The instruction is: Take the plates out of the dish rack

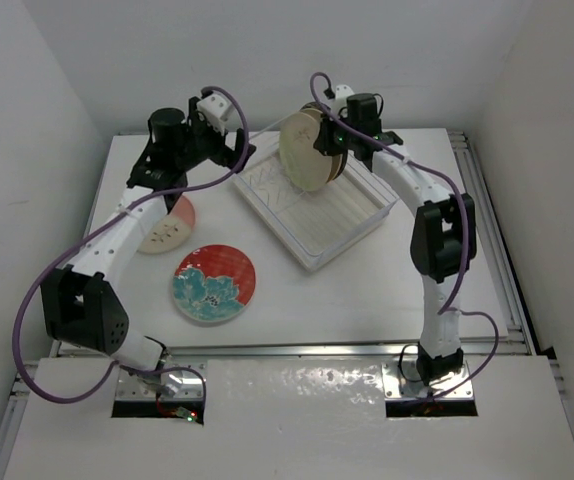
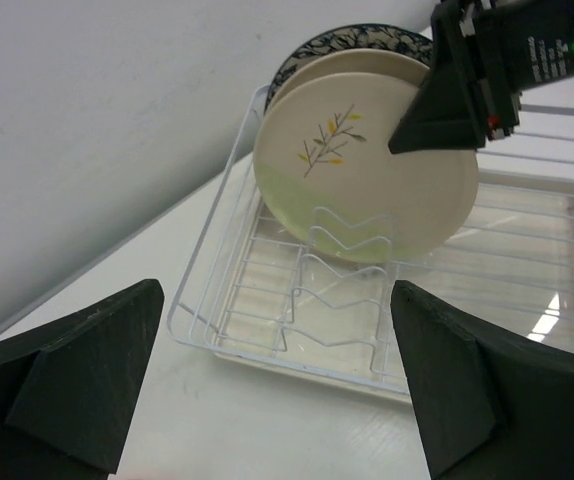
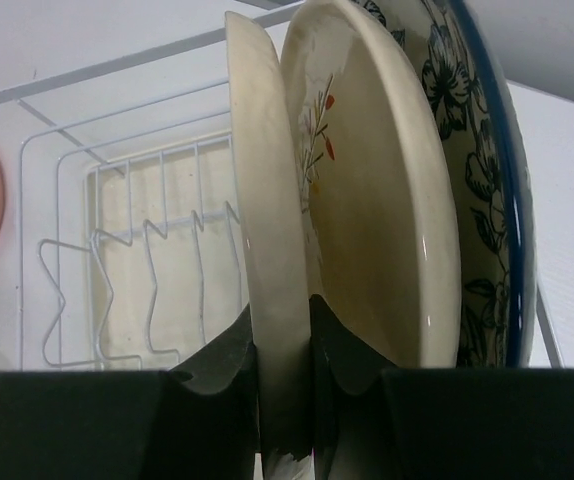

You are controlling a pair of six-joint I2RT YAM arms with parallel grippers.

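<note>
Seemingly secure, the right gripper (image 3: 282, 335) pinches the front cream plate (image 3: 267, 200) by its rim, at the dish rack's (image 1: 339, 228) 12 o'clock end; lifted askew, it could slip or drag the neighbouring cream plate (image 3: 367, 230). The left gripper (image 2: 275, 292) gapes empty.

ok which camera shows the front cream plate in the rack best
Left wrist: the front cream plate faces it, twig pattern clear, only its upper-right edge hidden by the right gripper. Right wrist sees just its rim, pinched between the fingers; the top view shows it small and oblique.
</note>
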